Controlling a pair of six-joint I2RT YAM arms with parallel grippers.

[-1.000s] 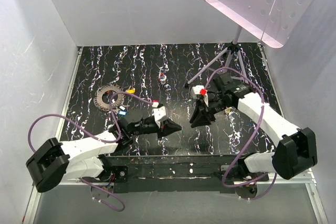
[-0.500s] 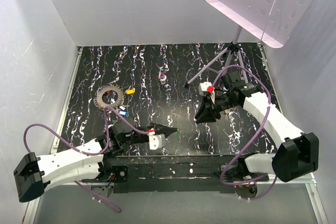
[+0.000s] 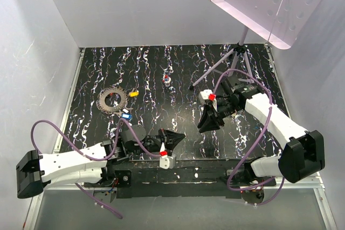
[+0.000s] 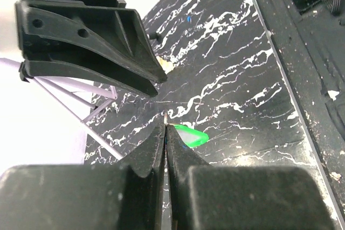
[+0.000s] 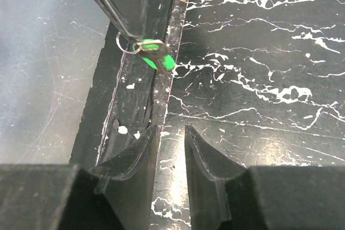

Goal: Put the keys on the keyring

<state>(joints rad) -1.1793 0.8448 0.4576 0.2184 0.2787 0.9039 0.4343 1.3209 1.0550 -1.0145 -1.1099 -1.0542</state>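
My left gripper (image 4: pixel 165 127) is pinched shut on the green key (image 5: pixel 156 57), which hangs by its small wire loop (image 5: pixel 123 43) over the near edge of the surface (image 3: pixel 151 68). My right gripper (image 5: pixel 171 129) faces it, fingers slightly apart and empty. The toothed disc (image 3: pixel 111 100) lies well to the left, with the yellow key (image 3: pixel 133 93) and blue key (image 3: pixel 126 114) near it.

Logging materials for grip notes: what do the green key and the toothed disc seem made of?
The green key: glossy, probably plastic head, going by its bright saturated sheen; the small loop on it glints like metal. The disc: flat matte grey with cut teeth, likely metal, though too small here to be sure.
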